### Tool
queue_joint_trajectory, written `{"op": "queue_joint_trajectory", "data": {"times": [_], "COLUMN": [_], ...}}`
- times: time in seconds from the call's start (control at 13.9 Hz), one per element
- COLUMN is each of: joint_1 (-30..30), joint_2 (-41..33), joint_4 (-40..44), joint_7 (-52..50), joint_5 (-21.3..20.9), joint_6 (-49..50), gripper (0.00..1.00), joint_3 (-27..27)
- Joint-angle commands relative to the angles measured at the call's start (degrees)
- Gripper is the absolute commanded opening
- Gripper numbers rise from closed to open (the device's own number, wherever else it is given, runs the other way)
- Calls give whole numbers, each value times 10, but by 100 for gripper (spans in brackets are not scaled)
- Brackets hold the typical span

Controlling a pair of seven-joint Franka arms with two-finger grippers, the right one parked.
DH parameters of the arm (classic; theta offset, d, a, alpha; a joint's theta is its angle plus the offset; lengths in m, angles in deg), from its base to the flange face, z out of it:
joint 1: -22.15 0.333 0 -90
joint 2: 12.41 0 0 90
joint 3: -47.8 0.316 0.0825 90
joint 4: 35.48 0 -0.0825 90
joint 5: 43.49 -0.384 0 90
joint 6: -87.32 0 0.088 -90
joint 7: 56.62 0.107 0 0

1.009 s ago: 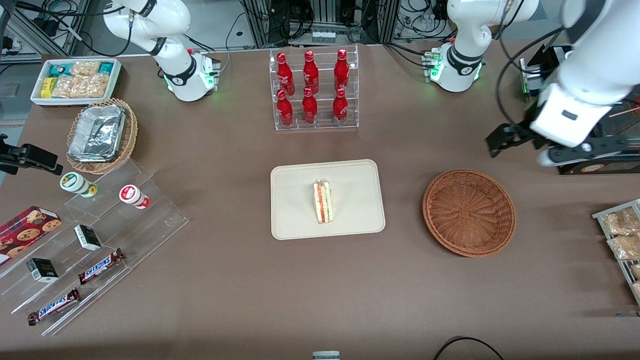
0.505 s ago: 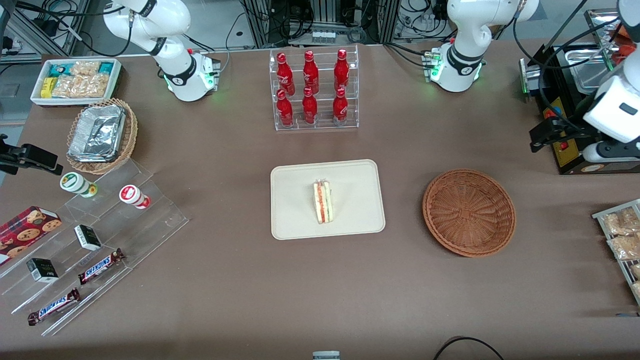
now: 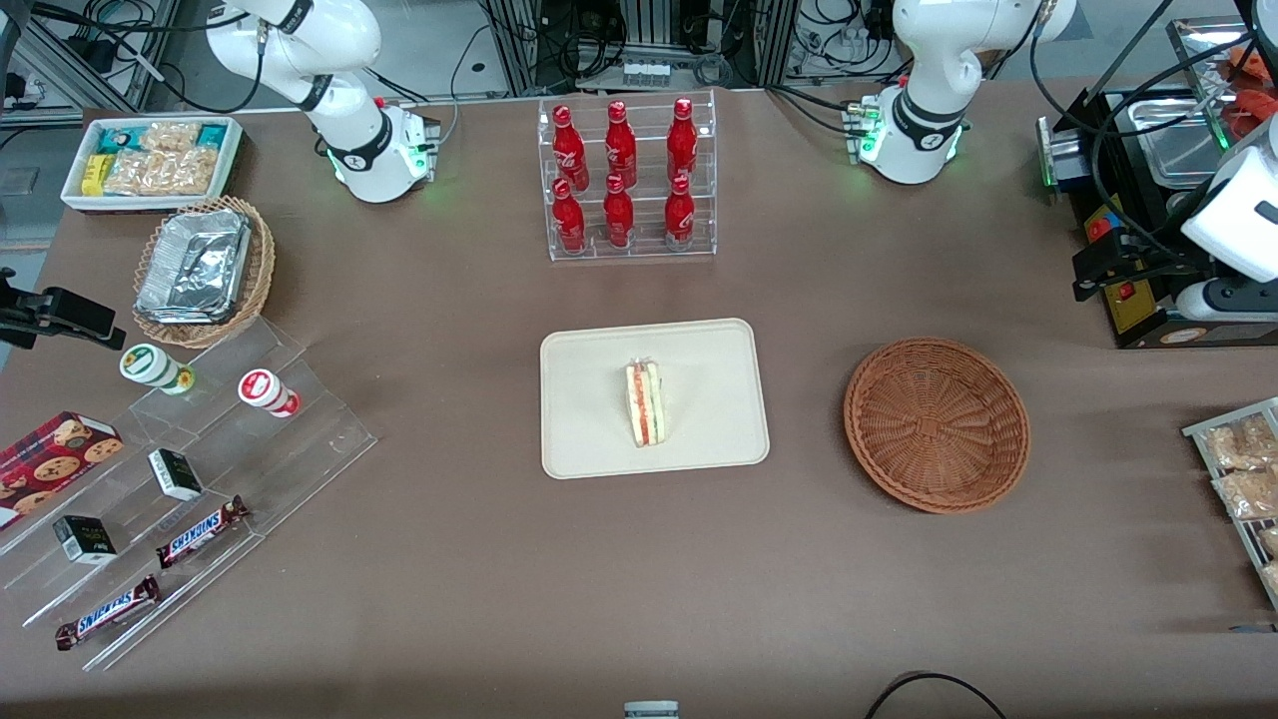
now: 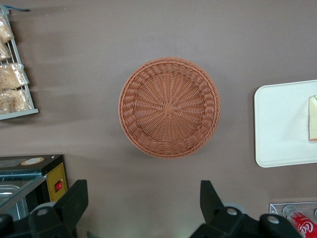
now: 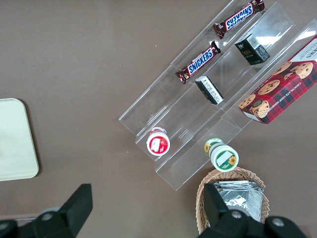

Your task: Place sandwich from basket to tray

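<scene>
The sandwich [image 3: 644,403] lies on its side in the middle of the cream tray [image 3: 589,439]; its edge also shows in the left wrist view [image 4: 313,118] on the tray [image 4: 277,129]. The reddish-brown basket [image 3: 937,424] stands empty beside the tray, toward the working arm's end; in the left wrist view the basket [image 4: 169,107] is also empty. My left gripper [image 3: 1096,264] hangs high near the black appliance, farther from the front camera than the basket. Its fingers are open and empty [image 4: 143,191].
A rack of red bottles [image 3: 621,180] stands farther from the camera than the tray. A black appliance [image 3: 1138,200] and a wire rack of bagged snacks [image 3: 1238,479] sit at the working arm's end. Acrylic steps with snacks [image 3: 180,479], a foil-tray basket [image 3: 205,270] and a white bin [image 3: 150,160] lie toward the parked arm's end.
My left gripper has drawn away from the basket toward the working arm's end of the table, most of it in the first half second. The sandwich, tray and basket have not moved.
</scene>
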Motion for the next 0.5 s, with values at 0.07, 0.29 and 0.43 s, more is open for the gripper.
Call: {"op": "queue_joint_trajectory", "data": {"times": [0.07, 0.29, 0.43], "joint_1": [26, 23, 23], "joint_2": [-6, -4, -2], "joint_4": [7, 6, 9], "joint_7": [36, 29, 28], "joint_5": [1, -2, 5], "joint_6": [10, 15, 15], "gripper": [100, 100, 100], "joint_3": [2, 0, 0]}}
